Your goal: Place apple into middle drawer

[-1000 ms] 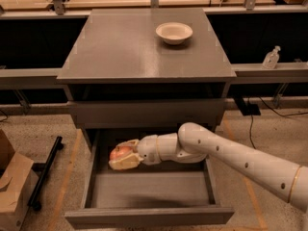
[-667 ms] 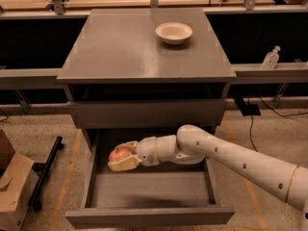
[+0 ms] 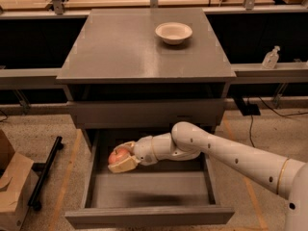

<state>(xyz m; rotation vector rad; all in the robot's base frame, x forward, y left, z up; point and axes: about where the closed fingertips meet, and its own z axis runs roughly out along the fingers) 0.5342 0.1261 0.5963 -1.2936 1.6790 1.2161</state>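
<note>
Cardboard box [image 3: 12, 189] sits on the floor out past the counter's [image 3: 120, 57] front-left corner, with a black bar [image 3: 45, 170] lying beside it. Middle drawer [image 3: 149, 216] is pulled open below the counter's front edge. Upper drawer front [image 3: 144, 113] above it is closed. Tool [image 3: 116, 157] is inside the open drawer, below the front edge and toward the back-left corner, fingers pinching the apple [image 3: 117, 154] from above and below (red skin shows between the cream pads). Apple is over the drawer's back-left part; can't tell if it touches the drawer floor. White arm [image 3: 226, 153] runs right from the tool, crossing the drawer's right wall. Bowl [image 3: 173, 32] stands on the counter right of centre, nearer the back edge. Clear bottle [image 3: 271, 57] stands on a ledge beyond the counter's right edge.
</note>
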